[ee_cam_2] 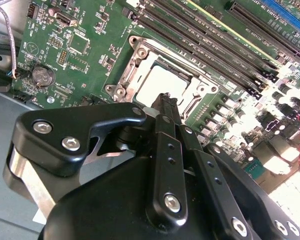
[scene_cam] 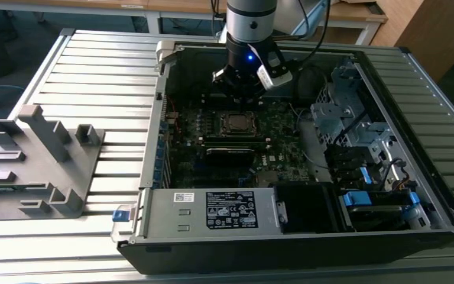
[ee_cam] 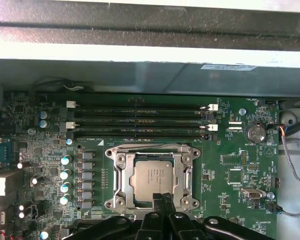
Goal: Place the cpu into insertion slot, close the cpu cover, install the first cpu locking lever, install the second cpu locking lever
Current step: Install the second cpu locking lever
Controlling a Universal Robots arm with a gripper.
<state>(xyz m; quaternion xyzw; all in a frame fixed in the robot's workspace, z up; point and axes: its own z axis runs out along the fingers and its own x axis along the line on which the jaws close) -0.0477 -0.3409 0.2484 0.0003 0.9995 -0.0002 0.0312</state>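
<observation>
The cpu [ee_cam: 154, 179] lies flat in the insertion slot [ee_cam: 121, 201] on the green motherboard, its pale square top [ee_cam_2: 162, 85] showing in both wrist views. The silver cpu cover [ee_cam: 118, 172] lies down around it as a frame. My gripper [ee_cam: 162, 196] is shut with nothing between its black fingers [ee_cam_2: 166, 131]. Its tips hang just over the socket's near edge [ee_cam_2: 140, 102]. In the exterior view my gripper [scene_cam: 240, 97] hovers inside the computer case, slightly behind the socket [scene_cam: 234, 122].
Several long black memory slots [ee_cam: 140, 120] run beside the socket. The case's metal wall [ee_cam: 150, 75] stands close behind them. A coin battery [ee_cam: 254, 133] and loose cables [ee_cam: 290, 155] sit to one side. A power supply [scene_cam: 211, 210] and drive cages [scene_cam: 345, 118] crowd the case.
</observation>
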